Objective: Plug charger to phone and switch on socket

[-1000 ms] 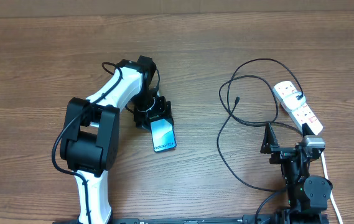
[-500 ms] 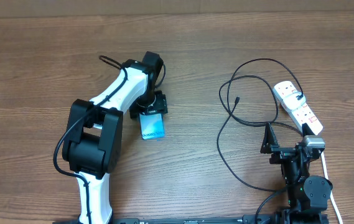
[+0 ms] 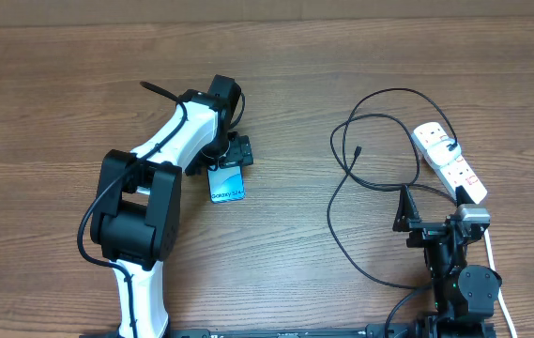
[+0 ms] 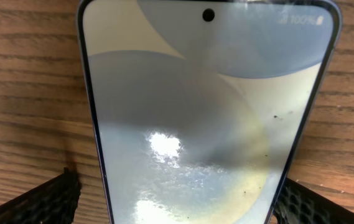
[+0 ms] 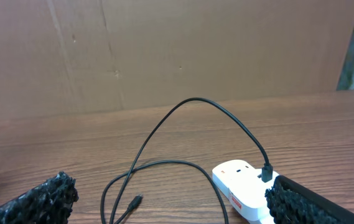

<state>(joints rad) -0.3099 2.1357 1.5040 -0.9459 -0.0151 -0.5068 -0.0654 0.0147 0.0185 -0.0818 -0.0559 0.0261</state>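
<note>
phone (image 3: 227,184) shifted left, turned, left tool (image 3: 230,165) opened off it

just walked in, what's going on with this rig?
The left gripper hangs open astride the slim teal-screened smartphone lying on the wooden table. The right gripper sits open near the white power strip. The thin black charger cable runs from the strip, its connector tip loose on the table, far from the phone.
</note>
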